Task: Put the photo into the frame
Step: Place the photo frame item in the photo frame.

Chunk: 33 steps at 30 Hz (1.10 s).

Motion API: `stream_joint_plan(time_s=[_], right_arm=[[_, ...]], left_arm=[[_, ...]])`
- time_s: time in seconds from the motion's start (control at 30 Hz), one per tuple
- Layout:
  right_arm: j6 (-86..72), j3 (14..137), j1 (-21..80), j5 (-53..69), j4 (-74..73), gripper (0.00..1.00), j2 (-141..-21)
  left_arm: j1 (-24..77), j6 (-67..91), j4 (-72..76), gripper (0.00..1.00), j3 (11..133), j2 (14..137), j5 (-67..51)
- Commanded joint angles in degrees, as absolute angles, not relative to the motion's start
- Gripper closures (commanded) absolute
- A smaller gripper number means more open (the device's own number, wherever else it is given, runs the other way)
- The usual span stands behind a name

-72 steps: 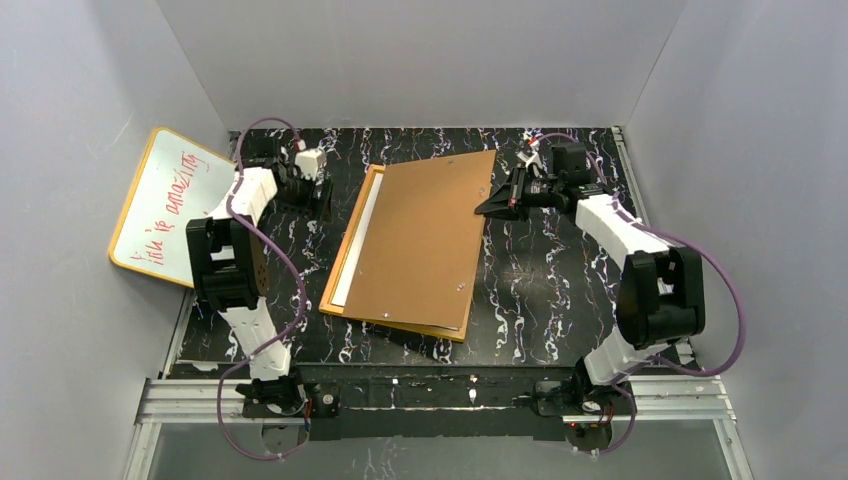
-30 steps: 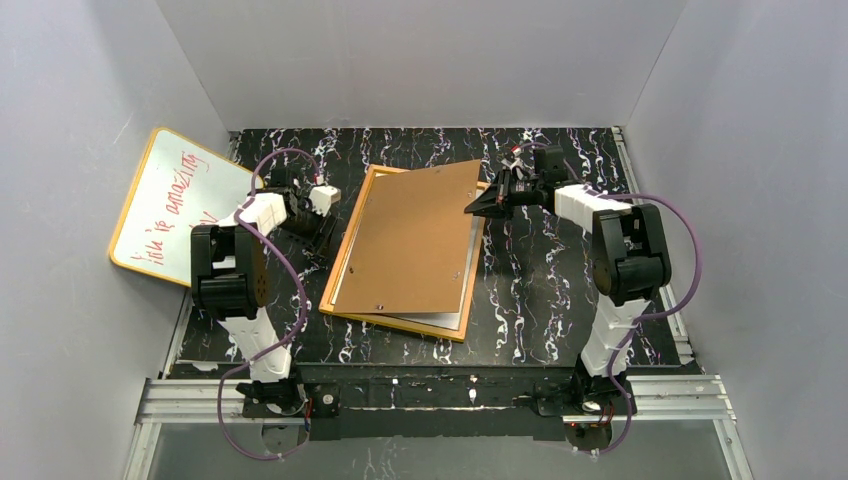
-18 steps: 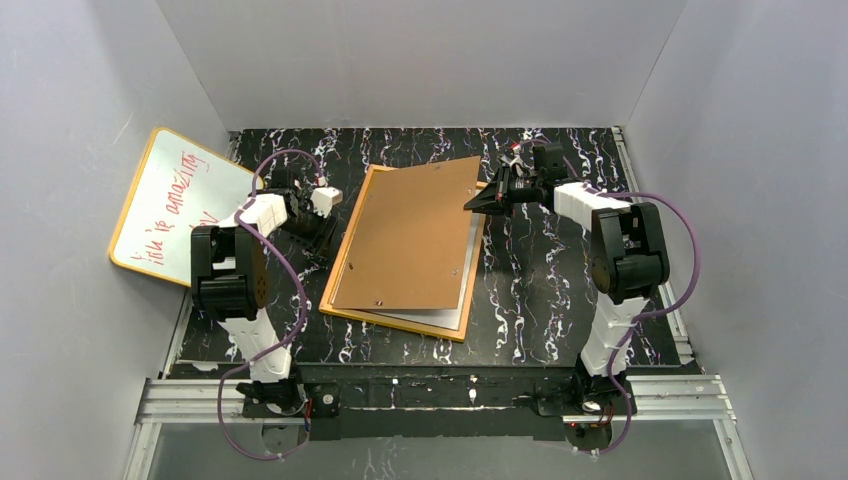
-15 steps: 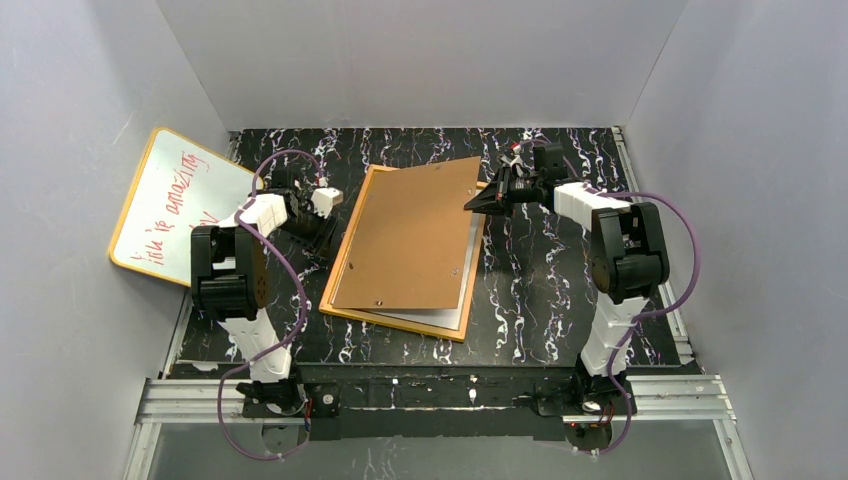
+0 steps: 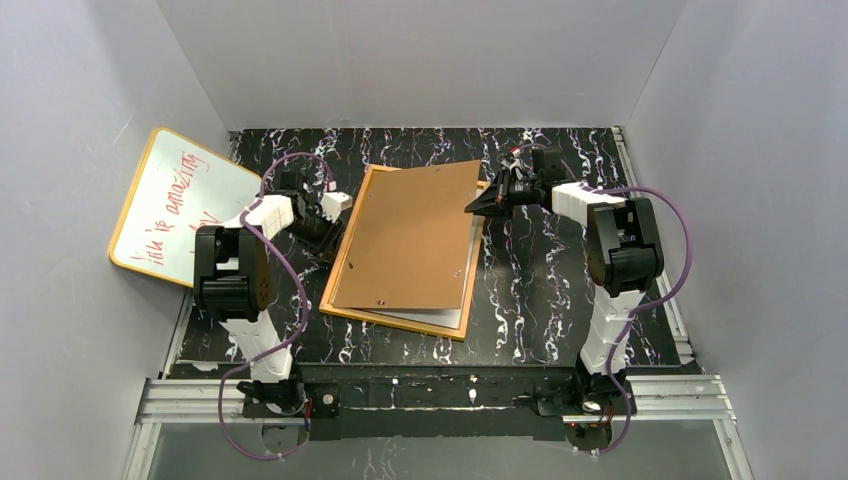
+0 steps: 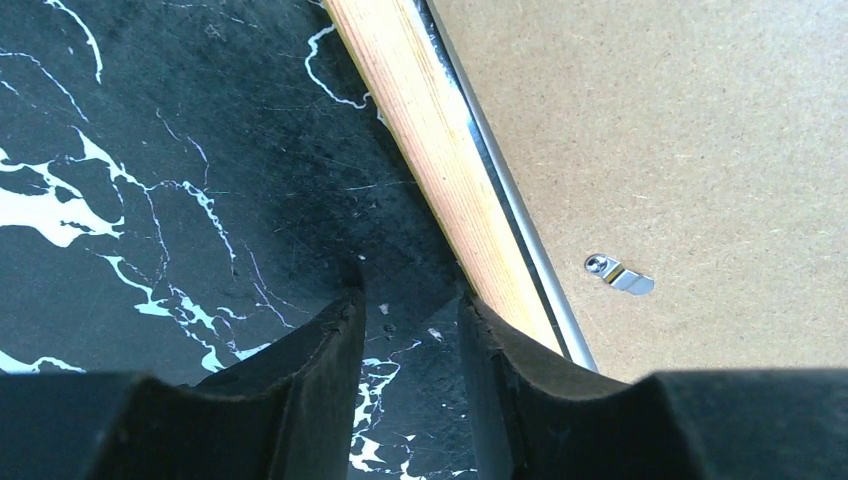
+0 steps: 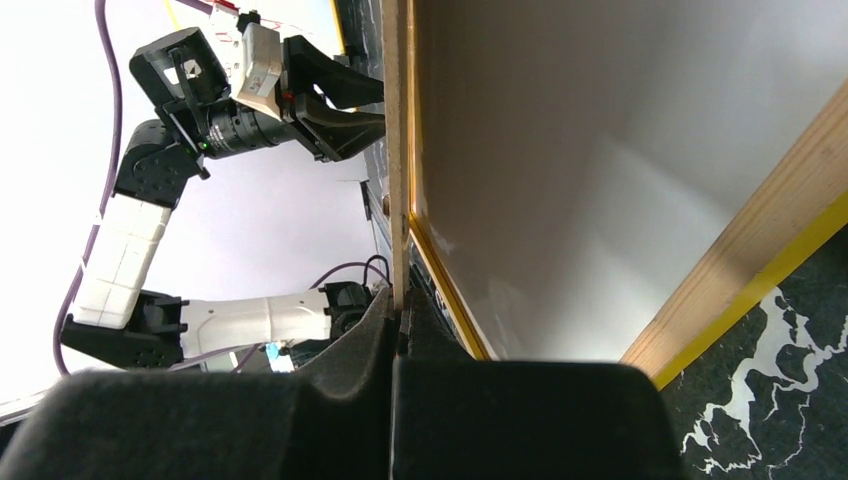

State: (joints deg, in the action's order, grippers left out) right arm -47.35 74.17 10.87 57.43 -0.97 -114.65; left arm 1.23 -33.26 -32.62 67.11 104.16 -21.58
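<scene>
The frame [image 5: 395,322] lies flat mid-table, its wooden edge in the left wrist view [image 6: 440,150]. The photo [image 7: 600,150] lies in it with its white back up; a strip of it shows at the frame's near right [image 5: 440,317]. The brown backing board [image 5: 410,240] lies over both, raised along its right side. My right gripper [image 5: 478,207] is shut on that board's far right edge, seen edge-on in the right wrist view [image 7: 398,150], with the gripper [image 7: 400,310] below it. My left gripper [image 5: 330,240] is open and empty at the frame's left edge [image 6: 410,305]; its right finger [image 6: 500,350] is against the wood.
A yellow-edged whiteboard [image 5: 170,205] with red writing leans against the left wall. A metal clip [image 6: 618,275] sits on the backing board near its left edge. Grey walls close in the black marbled table [image 5: 540,290] on three sides.
The right gripper has carried the backing board left, over the frame and photo. The left gripper has come down and right to the frame's left edge.
</scene>
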Motion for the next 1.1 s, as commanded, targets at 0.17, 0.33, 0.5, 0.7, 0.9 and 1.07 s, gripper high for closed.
stream_joint_plan(time_s=[0.17, 0.33, 0.5, 0.7, 0.9, 1.07], right_arm=[[-48.2, 76.6, 10.6, 57.2, 4.5, 0.99, -114.3], [-53.1, 71.8, 10.9, 55.1, 12.6, 0.99, -112.6], [-53.7, 71.2, 12.1, 54.0, 13.7, 0.99, -112.7], [-53.2, 72.1, 13.2, 53.1, 12.4, 0.99, -113.2], [-48.7, 72.4, 15.3, 46.1, 6.9, 0.99, -111.7], [-45.2, 74.6, 17.0, 38.5, -2.1, 0.93, -110.7]], left_arm=[[2.6, -35.0, -38.2, 0.7, 64.0, 104.8, -24.2], [2.9, -35.0, -38.6, 0.79, 63.0, 104.9, -25.7], [3.1, -35.4, -38.7, 0.81, 61.9, 104.7, -26.3], [3.4, -35.3, -39.0, 0.83, 61.8, 105.0, -27.7], [3.6, -35.0, -39.2, 0.86, 61.8, 104.8, -28.8], [3.5, -34.0, -40.0, 0.87, 63.1, 103.5, -29.2]])
